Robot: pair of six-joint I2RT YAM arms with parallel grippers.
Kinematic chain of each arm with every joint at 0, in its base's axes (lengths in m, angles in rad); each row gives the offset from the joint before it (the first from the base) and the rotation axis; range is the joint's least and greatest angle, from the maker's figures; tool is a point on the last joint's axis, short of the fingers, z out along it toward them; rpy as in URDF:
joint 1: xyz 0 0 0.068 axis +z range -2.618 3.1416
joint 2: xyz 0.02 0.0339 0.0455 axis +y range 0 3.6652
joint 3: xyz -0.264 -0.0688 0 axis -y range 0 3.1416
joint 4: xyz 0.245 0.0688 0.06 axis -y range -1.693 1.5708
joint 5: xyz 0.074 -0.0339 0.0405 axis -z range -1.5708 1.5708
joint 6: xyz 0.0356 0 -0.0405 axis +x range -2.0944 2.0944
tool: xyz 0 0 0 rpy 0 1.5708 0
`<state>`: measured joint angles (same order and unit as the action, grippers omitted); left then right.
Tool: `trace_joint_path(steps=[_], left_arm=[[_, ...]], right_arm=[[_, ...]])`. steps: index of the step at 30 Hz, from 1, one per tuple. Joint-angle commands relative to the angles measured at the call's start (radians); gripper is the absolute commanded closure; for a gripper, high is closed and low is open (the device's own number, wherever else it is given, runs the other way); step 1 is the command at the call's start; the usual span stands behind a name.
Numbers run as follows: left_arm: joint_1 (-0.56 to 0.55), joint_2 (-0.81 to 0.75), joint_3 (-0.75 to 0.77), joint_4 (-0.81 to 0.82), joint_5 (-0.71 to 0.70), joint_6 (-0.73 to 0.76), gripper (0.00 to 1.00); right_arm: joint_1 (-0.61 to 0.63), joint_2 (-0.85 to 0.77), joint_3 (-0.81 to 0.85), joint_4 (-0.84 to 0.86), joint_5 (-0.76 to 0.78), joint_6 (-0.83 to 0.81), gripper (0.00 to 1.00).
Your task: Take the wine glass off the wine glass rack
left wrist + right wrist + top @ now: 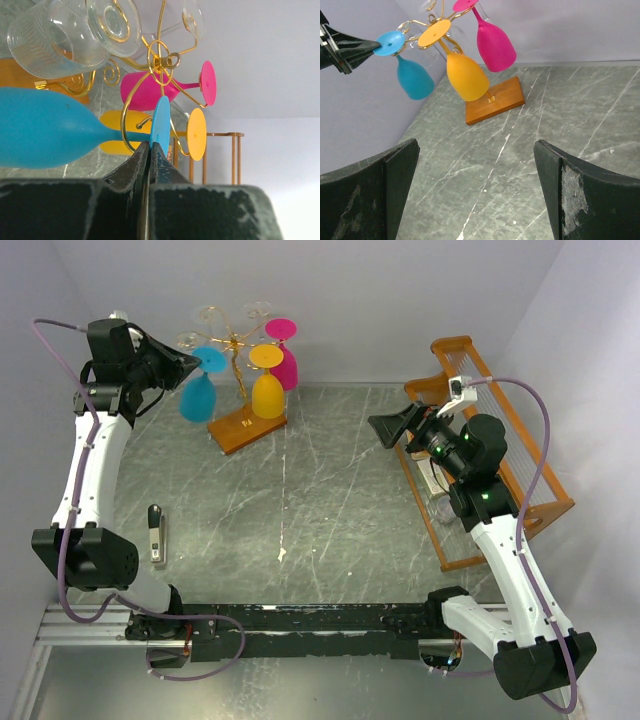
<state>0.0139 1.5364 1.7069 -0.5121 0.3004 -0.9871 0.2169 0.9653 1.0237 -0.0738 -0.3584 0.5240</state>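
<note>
The wine glass rack (238,360) is a gold wire stand on an orange-brown wooden base (247,423) at the back left. Blue (197,395), yellow (267,390) and pink (287,360) glasses hang upside down from it, along with clear ones (55,40). My left gripper (150,145) is shut on the edge of the blue glass's round foot (161,120). A gold arm (127,125) curves across its stem. The right wrist view shows the same grip on the blue glass (414,77). My right gripper (476,145) is open and empty above the table, facing the rack.
A larger orange wooden-framed rack (500,470) with clear slats stands along the right side, beside my right arm. A small dark and silver tool (156,533) lies on the grey marbled table (300,510) near the left arm. Walls close in at the back and left.
</note>
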Motion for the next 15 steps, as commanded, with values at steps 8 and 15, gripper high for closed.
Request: trace_joint_path(steps=[8, 15], left_arm=[[0.014, -0.038, 0.015, 0.056, -0.031, -0.076, 0.93], [0.013, 0.003, 0.034, 0.090, 0.021, -0.095, 0.93]], right_arm=[[-0.008, -0.019, 0.001, -0.001, 0.015, -0.002, 0.00], [-0.009, -0.016, 0.005, -0.001, 0.012, -0.001, 0.00]])
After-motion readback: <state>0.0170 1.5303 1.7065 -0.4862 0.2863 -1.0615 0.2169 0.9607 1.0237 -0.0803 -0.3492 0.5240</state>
